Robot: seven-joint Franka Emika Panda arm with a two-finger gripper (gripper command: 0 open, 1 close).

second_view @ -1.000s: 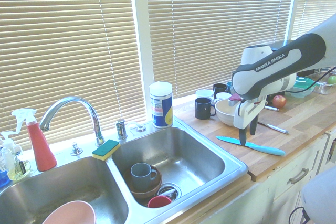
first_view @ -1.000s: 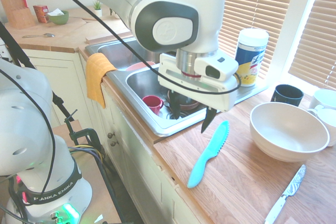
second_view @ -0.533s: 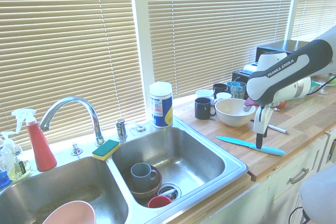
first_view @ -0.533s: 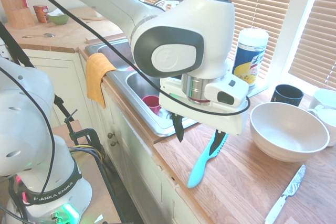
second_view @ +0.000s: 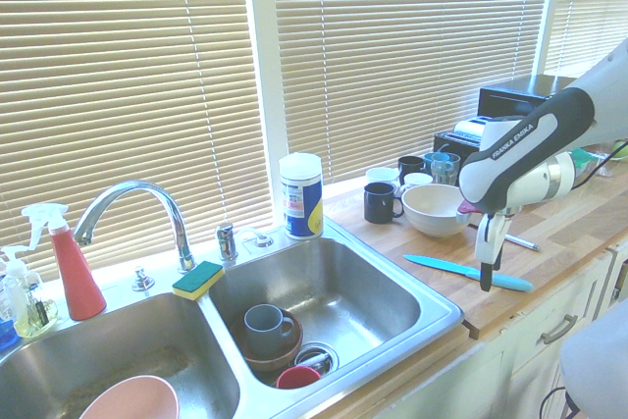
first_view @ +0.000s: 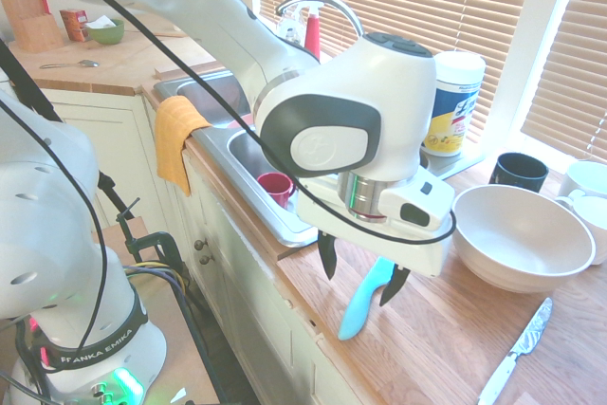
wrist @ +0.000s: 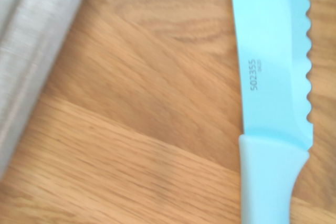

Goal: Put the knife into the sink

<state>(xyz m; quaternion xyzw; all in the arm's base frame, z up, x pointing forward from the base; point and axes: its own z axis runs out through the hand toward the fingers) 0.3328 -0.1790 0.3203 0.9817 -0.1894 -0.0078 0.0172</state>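
First exterior view has the tool (first_view: 360,277) hanging fingers-down and spread wide with nothing in it, straddling the knife (first_view: 365,298), which lies flat on the wooden countertop (first_view: 446,339) just beside the sink (first_view: 248,192) rim. If it were me I'd keep it dead vertical, drop until the fingers bracket the handle near where it meets the blade, then squeeze across the narrow width so it doesn't skate off. Knife itself is one-piece turquoise plastic, serrated along one edge, rounded handle, tiny printed number on the blade.
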